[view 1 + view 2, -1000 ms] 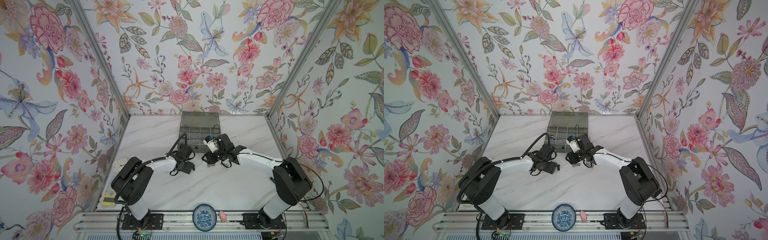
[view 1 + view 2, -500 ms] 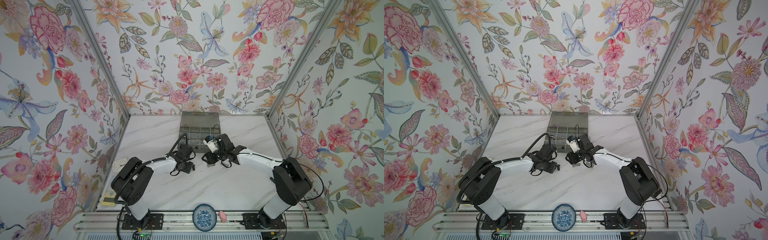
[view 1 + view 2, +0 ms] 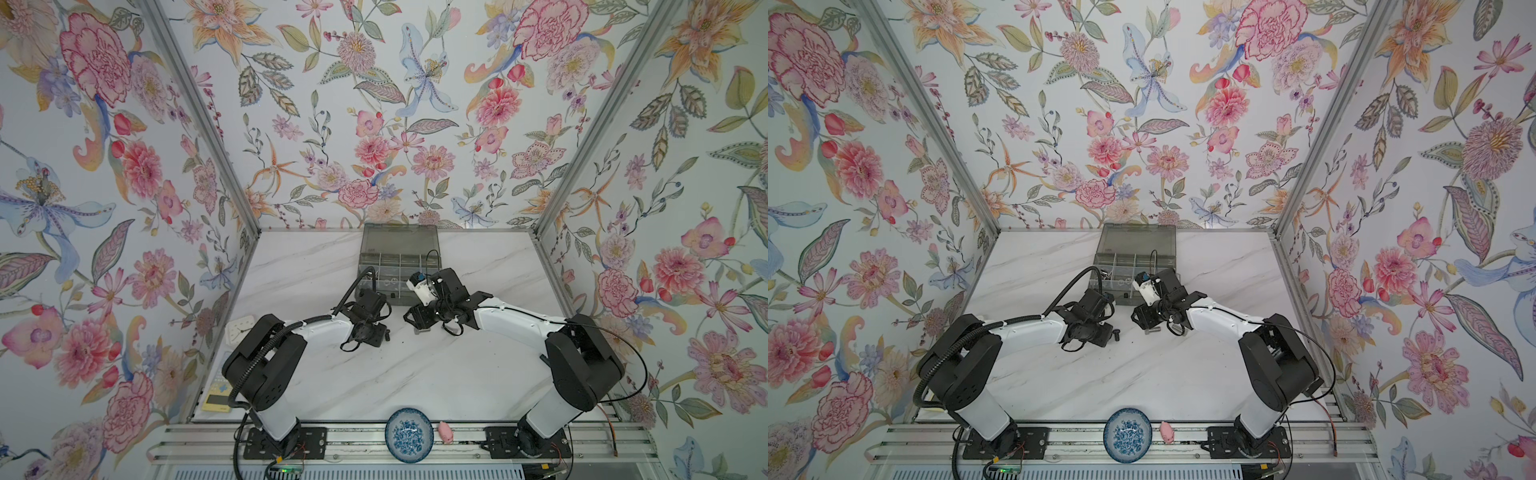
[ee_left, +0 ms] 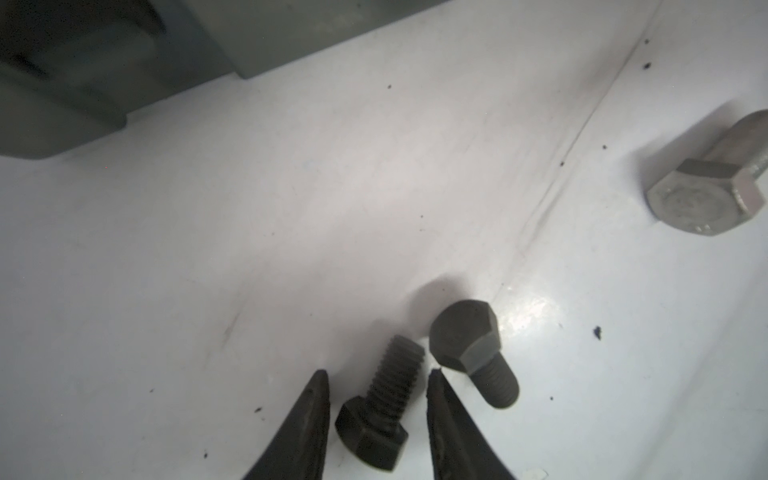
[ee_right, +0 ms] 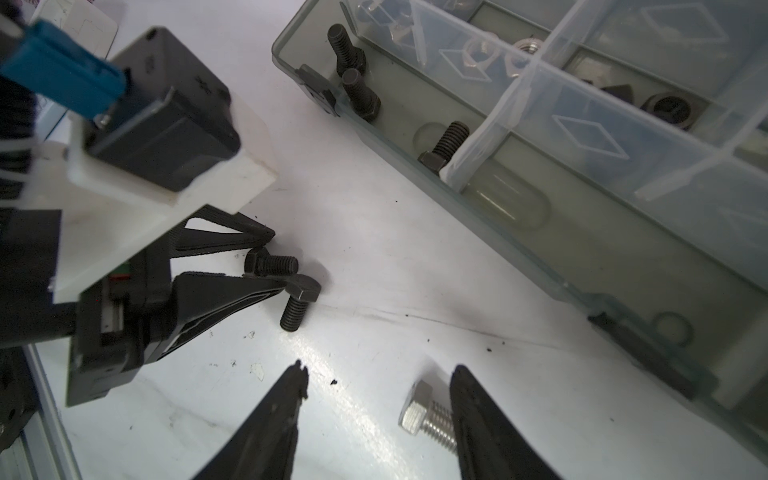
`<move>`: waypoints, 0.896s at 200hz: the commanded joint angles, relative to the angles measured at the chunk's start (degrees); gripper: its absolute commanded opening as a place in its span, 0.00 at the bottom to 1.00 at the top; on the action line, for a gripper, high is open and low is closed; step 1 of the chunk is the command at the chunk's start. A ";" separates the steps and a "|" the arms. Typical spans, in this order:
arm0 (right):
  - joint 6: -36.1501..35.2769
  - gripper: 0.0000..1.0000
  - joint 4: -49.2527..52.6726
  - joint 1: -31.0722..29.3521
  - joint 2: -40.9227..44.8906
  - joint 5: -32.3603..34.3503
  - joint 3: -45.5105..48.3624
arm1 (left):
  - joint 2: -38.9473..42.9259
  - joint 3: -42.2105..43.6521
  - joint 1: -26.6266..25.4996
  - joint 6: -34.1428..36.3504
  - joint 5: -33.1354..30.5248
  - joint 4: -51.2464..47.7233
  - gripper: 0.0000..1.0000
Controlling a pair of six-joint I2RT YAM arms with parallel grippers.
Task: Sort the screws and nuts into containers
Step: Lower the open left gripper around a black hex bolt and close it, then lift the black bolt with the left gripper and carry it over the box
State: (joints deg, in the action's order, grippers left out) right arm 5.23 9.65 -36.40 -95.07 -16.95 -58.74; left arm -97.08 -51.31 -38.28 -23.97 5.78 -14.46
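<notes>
Left tool point(image 4: 378, 371), jaws apart around a black screw point(image 4: 374, 415), could shove the neighbouring screw point(image 4: 465, 332) when closing; right tool point(image 5: 379, 368) likewise apart.

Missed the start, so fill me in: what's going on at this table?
It's a sorting job: loose hardware goes into the grey box. The left end effector straddles a black screw lying on the table, jaws either side, not yet gripping. A second black screw lies close beside. The right end effector is open over a silver screw that lies by one of its fingers. Black screws and nuts already sit in separate compartments.
</notes>
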 commanded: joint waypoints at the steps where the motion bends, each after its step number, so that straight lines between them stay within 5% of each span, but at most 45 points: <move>1: -0.05 0.59 0.52 -0.16 -0.30 0.41 0.36 | -0.48 1.30 -0.86 0.34 1.08 -3.20 0.39; 99: -0.07 0.59 0.63 -0.07 -0.28 0.34 0.03 | 0.93 0.93 -0.74 0.06 -0.53 -3.58 0.17; 179: 0.04 0.59 0.54 0.10 0.41 -0.02 0.12 | 7.06 -8.48 4.98 4.28 -2.56 -5.22 0.15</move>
State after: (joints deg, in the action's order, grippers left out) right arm 5.23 9.65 -36.36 -95.07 -16.99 -58.74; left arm -93.10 -54.78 -36.62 -22.41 4.21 -19.94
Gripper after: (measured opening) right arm 0.592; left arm 0.258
